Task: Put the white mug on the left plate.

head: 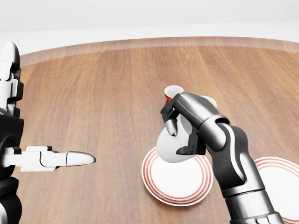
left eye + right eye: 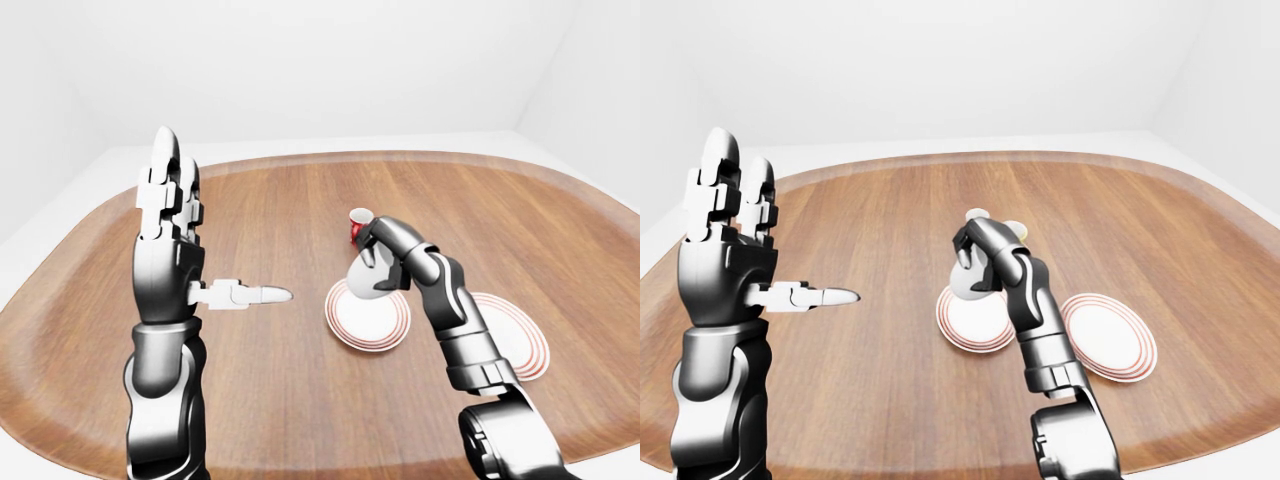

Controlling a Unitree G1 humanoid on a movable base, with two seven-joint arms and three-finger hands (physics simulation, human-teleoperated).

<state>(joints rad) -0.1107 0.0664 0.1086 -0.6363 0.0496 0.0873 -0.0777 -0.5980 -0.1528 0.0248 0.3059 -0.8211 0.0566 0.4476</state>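
Note:
My right hand [image 1: 176, 138] is shut on the white mug [image 1: 169, 145], with a dark finger over its top and the thumb underneath. The mug is tilted and hangs over the upper rim of the left plate [image 1: 174, 195], a white plate with red rings. Whether the mug touches the plate I cannot tell. My left hand [image 1: 70, 159] stands open at the left of the head view with nothing in it, far from the plate.
A red mug [image 1: 171, 93] stands just above my right hand in the head view. Behind the wrist only a pale sliver of a yellow mug [image 1: 211, 100] shows. A second ringed plate [image 1: 281, 181] lies at the right edge, on the wooden table [image 1: 93, 93].

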